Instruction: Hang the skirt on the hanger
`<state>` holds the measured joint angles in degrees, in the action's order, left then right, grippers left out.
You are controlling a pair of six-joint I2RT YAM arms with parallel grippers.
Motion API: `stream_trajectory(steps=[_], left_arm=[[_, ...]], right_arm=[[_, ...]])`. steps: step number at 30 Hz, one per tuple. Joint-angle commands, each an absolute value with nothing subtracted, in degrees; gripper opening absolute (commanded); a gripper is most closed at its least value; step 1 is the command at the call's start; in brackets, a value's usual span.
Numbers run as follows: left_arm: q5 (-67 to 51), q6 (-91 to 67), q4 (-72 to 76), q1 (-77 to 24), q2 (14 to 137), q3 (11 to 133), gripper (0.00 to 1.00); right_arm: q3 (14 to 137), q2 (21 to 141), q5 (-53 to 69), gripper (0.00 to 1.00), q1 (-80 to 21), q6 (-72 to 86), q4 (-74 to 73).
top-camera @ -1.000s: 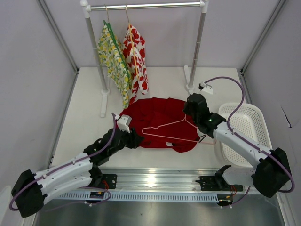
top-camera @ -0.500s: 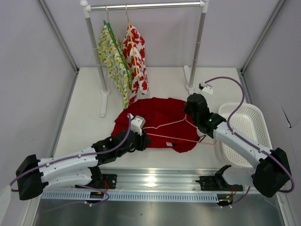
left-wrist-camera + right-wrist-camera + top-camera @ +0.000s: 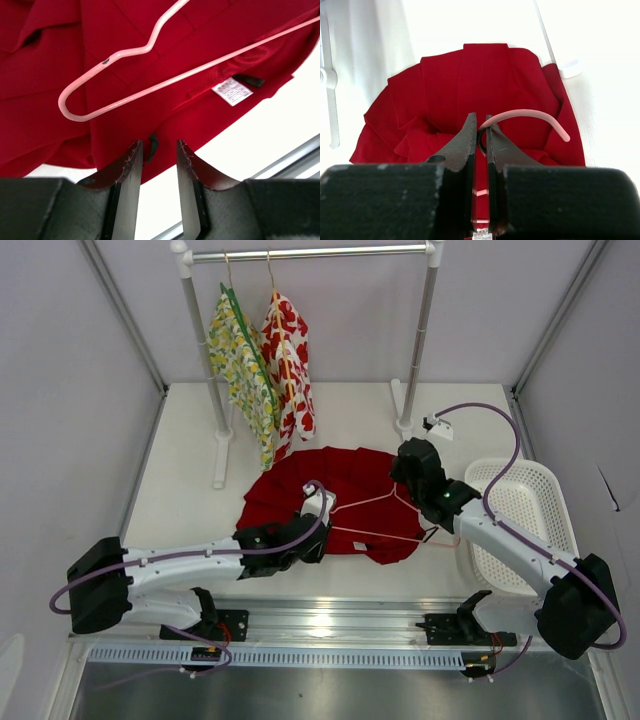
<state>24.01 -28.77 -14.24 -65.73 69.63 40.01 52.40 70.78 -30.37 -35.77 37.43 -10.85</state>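
Observation:
The deep-red skirt [image 3: 345, 475] lies spread flat on the table, and the pale pink hanger [image 3: 365, 503] rests on top of it. My right gripper [image 3: 405, 485] is at the skirt's right side, shut on the hanger's curved hook [image 3: 530, 114]. In the right wrist view the skirt [image 3: 470, 75] fans out beyond its fingers. My left gripper [image 3: 158, 147] hovers over the skirt's near edge [image 3: 125, 110], open with a narrow gap. A small dark loop [image 3: 152, 146] on that hem sits between the tips. The hanger's left corner [image 3: 67, 102] lies just ahead of it.
A clothes rack [image 3: 415, 340] stands at the back with a yellow-green floral garment [image 3: 240, 365] and a white red-flowered one [image 3: 288, 360] hanging on it. A white basket [image 3: 520, 505] sits at the right. A white label [image 3: 231, 91] shows on the skirt's hem.
My left arm has swung right along the skirt's near edge to its hem under the hanger, and its jaws have narrowed. The right arm has stayed still on the hook.

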Motion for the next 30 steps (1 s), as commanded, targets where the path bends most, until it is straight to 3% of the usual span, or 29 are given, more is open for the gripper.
stream_trajectory(steps=[1, 30], left_arm=[[26.37, -30.76, -17.22, -66.36, 70.31, 44.02, 0.38], [25.75, -31.47, -19.34, -66.62, 75.58, 47.02, 0.38]], right_arm=[[53.17, 70.84, -32.17, 0.00, -35.42, 36.83, -11.07], [53.26, 71.72, -31.03, 0.00, -35.33, 37.18, -10.63]])
